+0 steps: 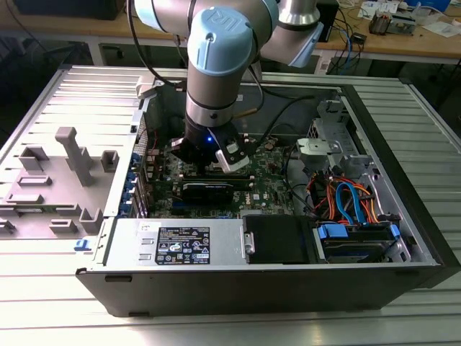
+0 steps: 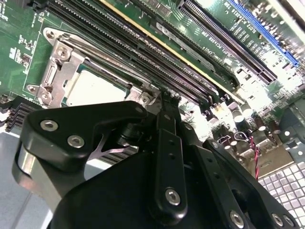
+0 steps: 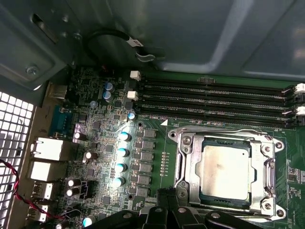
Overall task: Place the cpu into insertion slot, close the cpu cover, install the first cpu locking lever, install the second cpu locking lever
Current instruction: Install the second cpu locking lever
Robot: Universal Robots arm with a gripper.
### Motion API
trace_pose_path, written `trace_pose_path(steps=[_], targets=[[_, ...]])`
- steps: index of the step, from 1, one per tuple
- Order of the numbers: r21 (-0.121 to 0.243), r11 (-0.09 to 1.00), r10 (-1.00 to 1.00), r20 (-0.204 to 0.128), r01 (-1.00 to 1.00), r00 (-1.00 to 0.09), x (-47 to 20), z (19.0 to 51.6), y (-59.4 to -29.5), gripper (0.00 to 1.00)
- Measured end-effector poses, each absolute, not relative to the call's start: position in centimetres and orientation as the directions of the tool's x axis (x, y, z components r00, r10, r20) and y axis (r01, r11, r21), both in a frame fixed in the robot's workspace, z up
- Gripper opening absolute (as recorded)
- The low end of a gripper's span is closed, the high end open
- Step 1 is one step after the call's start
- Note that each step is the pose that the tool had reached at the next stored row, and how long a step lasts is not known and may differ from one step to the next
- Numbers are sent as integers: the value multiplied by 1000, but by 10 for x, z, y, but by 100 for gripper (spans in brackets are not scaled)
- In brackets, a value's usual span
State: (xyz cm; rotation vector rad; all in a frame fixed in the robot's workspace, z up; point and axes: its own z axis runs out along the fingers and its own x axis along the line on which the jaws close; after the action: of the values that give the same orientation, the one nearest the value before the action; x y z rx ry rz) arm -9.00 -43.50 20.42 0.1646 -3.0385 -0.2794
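Your arm [image 1: 216,65] reaches down into the open computer case [image 1: 288,288], which lies on its side on a ribbed metal surface [image 1: 216,328]. The end effector [image 1: 205,148] hangs low over the green motherboard [image 1: 270,180], just beside the memory slots.

In the first wrist view, the cpu [image 3: 225,170] sits flat in the insertion slot [image 3: 190,164], silver-grey top facing up. The cpu cover [image 3: 267,167] lies down over it, its square window framing the chip. A thin locking lever [image 3: 214,133] runs along the socket edge nearest the 4 long black memory slots [image 3: 214,102]; whether it is latched you cannot tell from here. A second lever [image 3: 273,171] runs along the opposite side of the frame.

In the second wrist view, the same socket shows past the black linkage of the end effector [image 2: 159,102]. Its fingertips come together to a narrow point just beside the socket's corner, near the frame edge; contact with a lever cannot be confirmed. The fingers [image 2: 164,124] look pressed together with nothing visible between them, so read the end effector as closed and empty.

In the exterior view, a grey fixture block [image 1: 75,155] stands on the surface to the exterior view's left of the case, well apart from the arm. Blue and orange cables [image 1: 346,202] lie bundled at the case's far end, toward the exterior view's right.
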Motion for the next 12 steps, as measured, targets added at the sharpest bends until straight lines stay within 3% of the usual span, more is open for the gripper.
trace_pose_path(steps=[12], targets=[[167,981,-114,77,-99,-991,-90,218,-433,11]])
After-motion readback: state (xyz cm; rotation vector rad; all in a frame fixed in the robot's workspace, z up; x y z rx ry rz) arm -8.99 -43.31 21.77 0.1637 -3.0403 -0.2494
